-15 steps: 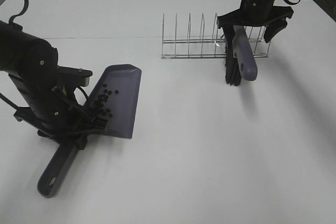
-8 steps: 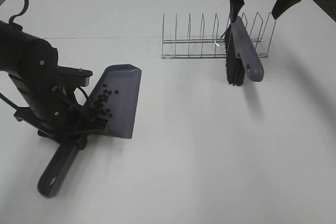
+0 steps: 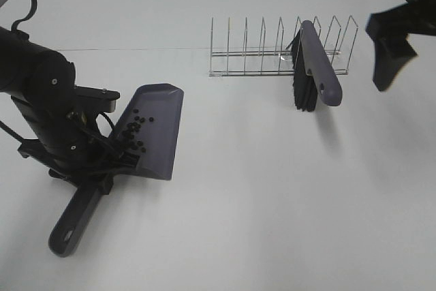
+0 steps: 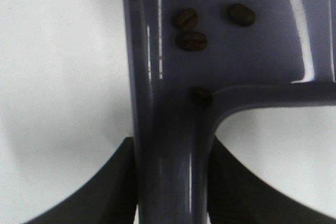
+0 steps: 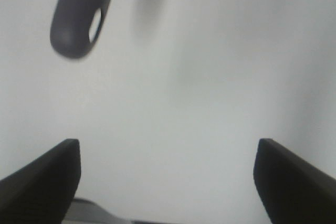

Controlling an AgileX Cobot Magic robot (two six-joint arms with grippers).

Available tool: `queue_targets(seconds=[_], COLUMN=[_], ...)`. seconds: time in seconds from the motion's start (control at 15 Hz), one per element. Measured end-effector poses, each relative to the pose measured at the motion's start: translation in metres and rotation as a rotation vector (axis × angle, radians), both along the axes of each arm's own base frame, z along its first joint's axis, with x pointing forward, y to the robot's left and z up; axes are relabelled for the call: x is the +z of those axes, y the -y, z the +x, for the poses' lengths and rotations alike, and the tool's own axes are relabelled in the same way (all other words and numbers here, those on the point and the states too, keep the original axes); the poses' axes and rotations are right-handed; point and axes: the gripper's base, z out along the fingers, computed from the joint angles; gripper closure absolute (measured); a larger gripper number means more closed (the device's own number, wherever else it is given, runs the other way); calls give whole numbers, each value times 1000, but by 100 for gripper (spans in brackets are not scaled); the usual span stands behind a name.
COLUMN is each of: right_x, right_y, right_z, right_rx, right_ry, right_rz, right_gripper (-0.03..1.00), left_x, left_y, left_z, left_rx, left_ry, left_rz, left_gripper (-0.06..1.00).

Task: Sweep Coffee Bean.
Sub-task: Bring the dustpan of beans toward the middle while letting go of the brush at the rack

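The grey-purple dustpan lies flat on the white tabletop, and everything here is placed from it. Its long handle runs back from the pan toward the near edge of the tabletop. The left pincer is clenched on that handle just behind the pan; in the left wrist view its two dark fingers press against both sides of the handle, where the handle meets the pan's back wall.

The coffee beans sit inside the dustpan, a loose cluster of tiny dark ovals gathered toward the handle end of the tray, with a few spread further up its floor. Up close, several beans rest on the pan floor near one side wall, and one bean lies right at the corner where the back wall joins the handle.

Well apart from the dustpan, across the tabletop on the far right side, a wire rack stands upright. A brush with a grey-purple handle and black bristles leans tilted against the rack, bristles down, touching the tabletop.

The right pincer hangs further still from the dustpan, beyond the brush and clear of it, near the right edge of the high view. It is released: in the right wrist view its two fingers stand wide apart with only bare tabletop between them, and the rounded end of the brush handle, with its hanging hole, shows blurred beyond them.
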Motion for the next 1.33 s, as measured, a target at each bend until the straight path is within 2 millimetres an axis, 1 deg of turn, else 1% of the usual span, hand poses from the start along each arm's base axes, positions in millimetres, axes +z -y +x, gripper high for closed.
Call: queue_targets(seconds=[0.07, 0.13, 0.27, 0.33, 0.4, 0.47, 0.53, 0.67, 0.8, 0.93, 1.07, 1.13, 1.27, 1.33], right_x=[7, 8, 14, 14, 13, 9, 6, -1, -5, -6, -7, -7, -8, -8], right_y=[6, 11, 20, 21, 24, 27, 28, 32, 33, 35, 34, 34, 34, 34], right_z=[-31, -60, -113, -125, -147, -184, -198, -217, -227, -234, -235, -235, -235, -235], right_rx=[-6, -19, -32, -33, -35, -39, -38, -36, -35, -33, -33, -33, -33, -33], right_ry=[20, 35, 105, 124, 155, 223, 251, 300, 327, 347, 342, 341, 339, 339], right_rz=[5, 10, 41, 53, 74, 136, 156, 173, 178, 182, 189, 188, 189, 189], right_gripper=[18, 18, 18, 18, 18, 18, 18, 18, 18, 18, 18, 18, 18, 18], left_x=[0, 0, 2, 3, 4, 6, 8, 12, 8, 3, 3, 4, 8, 16], left_y=[0, 1, 4, 7, 13, 27, 33, 37, 38, 39, 40, 40, 42, 43], left_z=[0, 0, 2, 2, 4, 6, 8, 13, 15, 16, 16, 17, 19, 22], left_rx=[6, 11, 17, 19, 13, 4, 2, 27, 39, 62, 68, 69, 65, 32], left_ry=[-2, -3, -2, -3, -2, 0, 10, 28, 21, 6, 4, -1, -22, -27], left_rz=[-5, -9, -20, -26, -34, -56, -67, -82, -80, -85, -87, -87, -79, -60], left_gripper=[59, 59, 59, 59, 59, 59, 59, 59, 59, 59, 59, 56, 29, 18])
